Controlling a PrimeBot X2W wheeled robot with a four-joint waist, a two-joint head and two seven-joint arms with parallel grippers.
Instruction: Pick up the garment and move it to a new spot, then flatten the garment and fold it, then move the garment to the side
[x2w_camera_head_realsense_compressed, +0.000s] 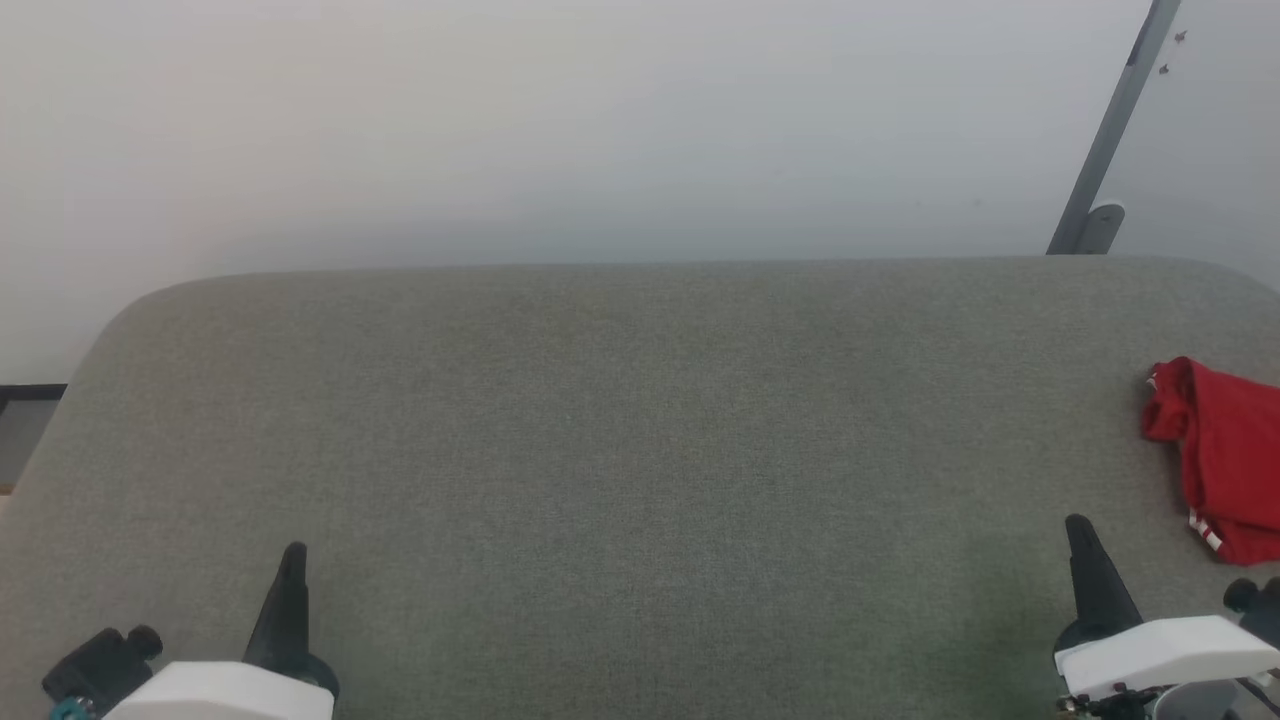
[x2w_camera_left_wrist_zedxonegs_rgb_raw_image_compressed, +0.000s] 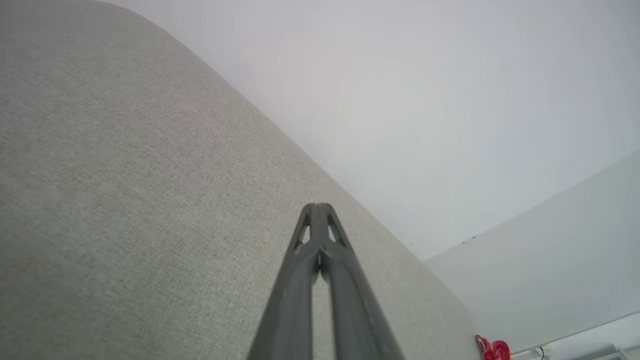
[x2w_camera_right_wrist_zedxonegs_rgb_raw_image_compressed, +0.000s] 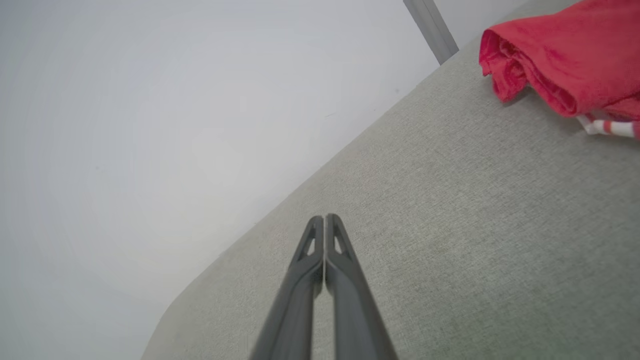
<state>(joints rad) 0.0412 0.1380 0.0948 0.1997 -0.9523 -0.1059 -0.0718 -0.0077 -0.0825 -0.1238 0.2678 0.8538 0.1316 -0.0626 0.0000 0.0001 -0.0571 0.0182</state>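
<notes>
Two dark-fingered grippers, both pinched shut and holding nothing, hover over the near side of a grey fabric-covered surface (x2w_camera_head_realsense_compressed: 640, 430): the left gripper (x2w_camera_head_realsense_compressed: 293, 552) at near left, the right gripper (x2w_camera_head_realsense_compressed: 1077, 526) at near right. The garment (x2w_camera_head_realsense_compressed: 1228, 450), a red shirt, lies in a compact heap at the surface's right edge, partly cut off by the frame, near the right gripper. Such a heap fits either a shirt waiting to be lifted or one folded and set aside. It looks light, soft and limp, likely to sag when raised. The rolled fold (x2w_camera_right_wrist_zedxonegs_rgb_raw_image_compressed: 507, 75) or the white-striped trim (x2w_camera_right_wrist_zedxonegs_rgb_raw_image_compressed: 614, 128) seems the surest hold.
</notes>
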